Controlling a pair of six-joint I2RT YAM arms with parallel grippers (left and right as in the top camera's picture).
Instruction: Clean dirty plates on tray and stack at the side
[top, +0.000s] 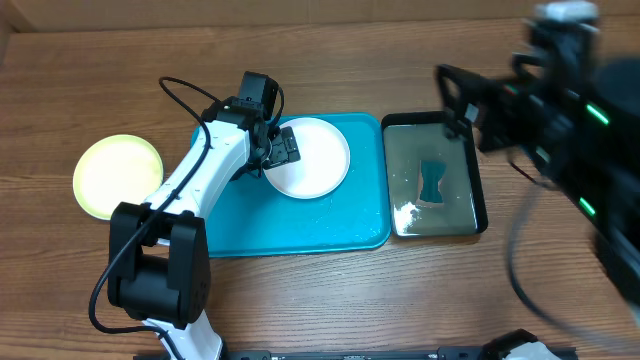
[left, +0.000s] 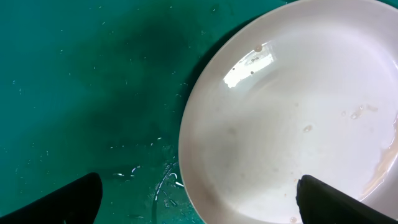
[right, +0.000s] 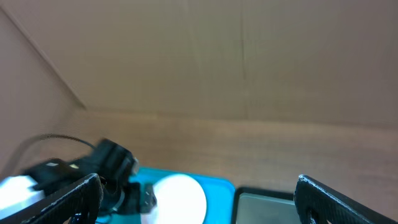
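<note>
white plate (top: 320, 160), perhaps against tray rim (top: 365, 117)

The light in here is even and fairly bright, coming from above, and the wooden table (top: 400, 300) carries only soft shadows. From overhead the right arm (top: 560, 100) is smeared with motion blur while the left arm (top: 215, 165) looks crisp. The black tray (top: 460, 150) has a dull, mirror-like sheen. In the left wrist view a hard white glint sits on the white plate (left: 292, 124), and a dark, soft-edged shadow lies across the teal tray (left: 93, 81). The right wrist view is hazy in the background, but the right gripper (right: 199, 186) shows as sharp dark fingers (right: 62, 202).
</note>
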